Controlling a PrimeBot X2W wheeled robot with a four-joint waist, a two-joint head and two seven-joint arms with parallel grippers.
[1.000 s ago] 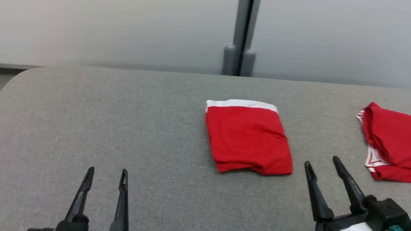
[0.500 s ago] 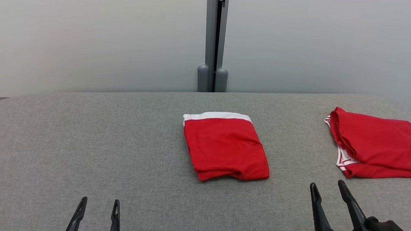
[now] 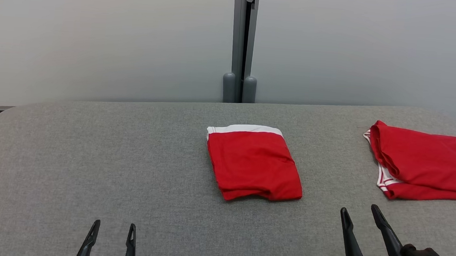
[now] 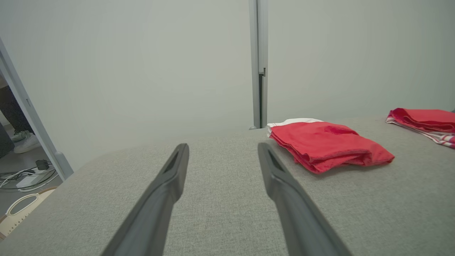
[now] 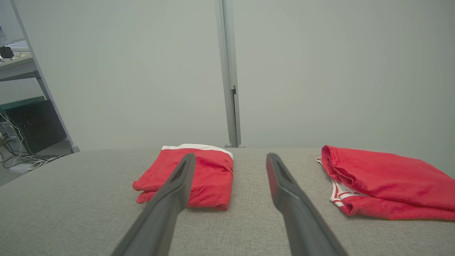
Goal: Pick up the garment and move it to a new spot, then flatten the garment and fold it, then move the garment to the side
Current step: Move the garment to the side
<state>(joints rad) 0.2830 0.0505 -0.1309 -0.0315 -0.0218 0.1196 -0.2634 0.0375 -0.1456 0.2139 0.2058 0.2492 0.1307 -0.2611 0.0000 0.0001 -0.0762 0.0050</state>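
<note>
On grey fabric tabletop (image 3: 87, 153), mid-way, folded red cloth garment w/ white waistband (image 3: 254, 164) lies flat: folding looks done, side move pending. My left gripper (image 3: 114, 225) & right gripper (image 3: 359, 208) hover near edge, fingers apart, empty, prob. ready to scoop.

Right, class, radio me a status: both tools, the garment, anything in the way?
Left tool open, empty. Right tool open, empty. Folded red garment centred on grey table, untouched. Second red garment at far right, off the path.
</note>
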